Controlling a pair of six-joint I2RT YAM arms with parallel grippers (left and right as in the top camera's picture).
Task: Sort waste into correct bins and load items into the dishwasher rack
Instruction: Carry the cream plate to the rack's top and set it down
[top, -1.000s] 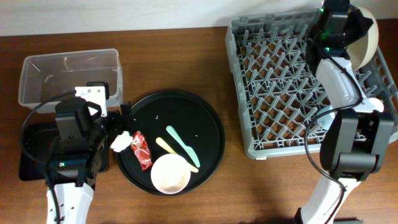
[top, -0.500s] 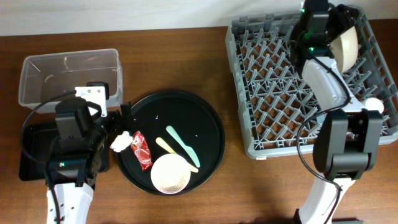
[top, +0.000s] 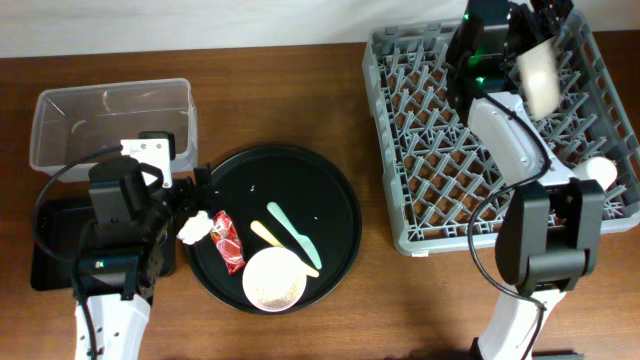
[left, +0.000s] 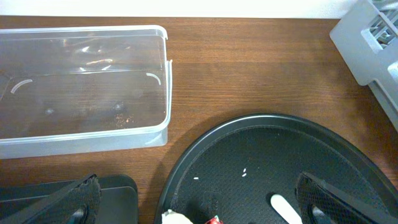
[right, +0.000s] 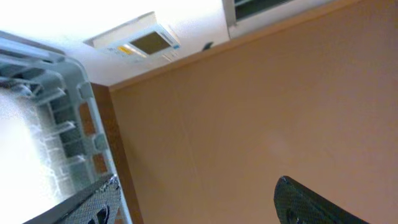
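Observation:
My left gripper (top: 192, 205) (left: 202, 208) hangs open over the left rim of the round black tray (top: 330, 180), straddling the crumpled white tissue (top: 193, 228) (left: 177, 218) and the red wrapper (top: 228, 243). A few rice grains (left: 244, 173) dot that tray. Also on it are the pinkish bowl (top: 274, 279), the yellow utensil (top: 283, 247) and the mint utensil (top: 293, 228). The cream plate (top: 540, 75) stands nearly edge-on in the grey rack (top: 440, 130) (right: 56, 124). My right gripper (top: 548, 15) (right: 199, 199) is open above the rack's far side, with nothing between its fingers. A white cup (top: 602, 172) sits at the rack's right.
The clear tub (top: 112, 122) (left: 81, 87) stands at the far left, and the shallow black tray (top: 50, 245) lies just in front of it under my left arm. My right arm reaches across the rack from its front right corner.
My right gripper has opened, let go of the plate and swung left along the rack's far edge. The plate has turned edge-on in the rack. The left arm has not moved.

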